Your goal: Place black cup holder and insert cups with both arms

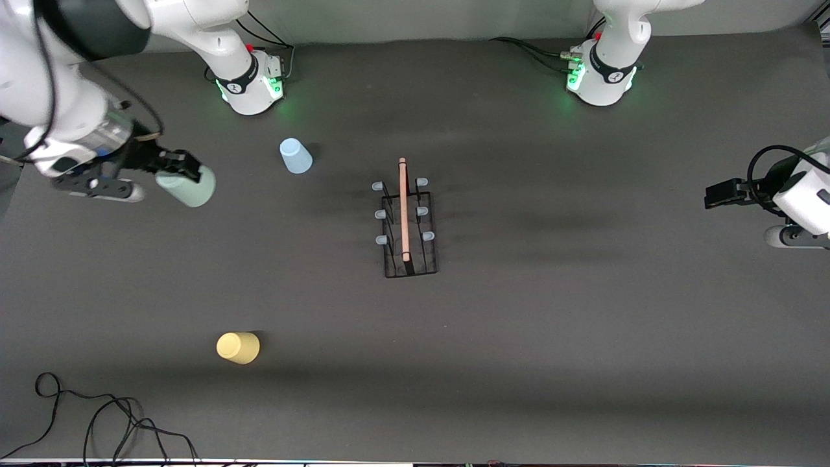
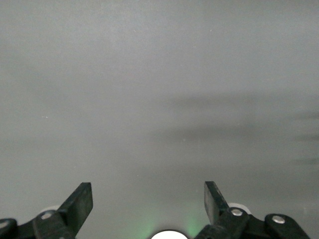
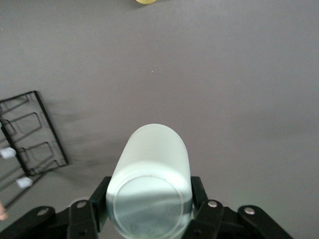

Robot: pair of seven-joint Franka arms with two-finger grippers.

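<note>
Inspecting the table, we find the rack (image 1: 407, 224) upright at centre. The right gripper (image 1: 185, 170), at the rack's nine o'clock, clamps the mint cup (image 1: 189, 186) aloft. The blue cup (image 1: 295, 156) stands at ten, the yellow cup (image 1: 238, 347) at eight. The left gripper (image 1: 721, 193) waits at three, jaws wide, empty.

Two white jointed arms with dark bands, green-lit bases trailing black cables, each ending in a black two-finger gripper: right gripper (image 1: 188, 170), left gripper (image 1: 713, 194), silver screws showing.
</note>
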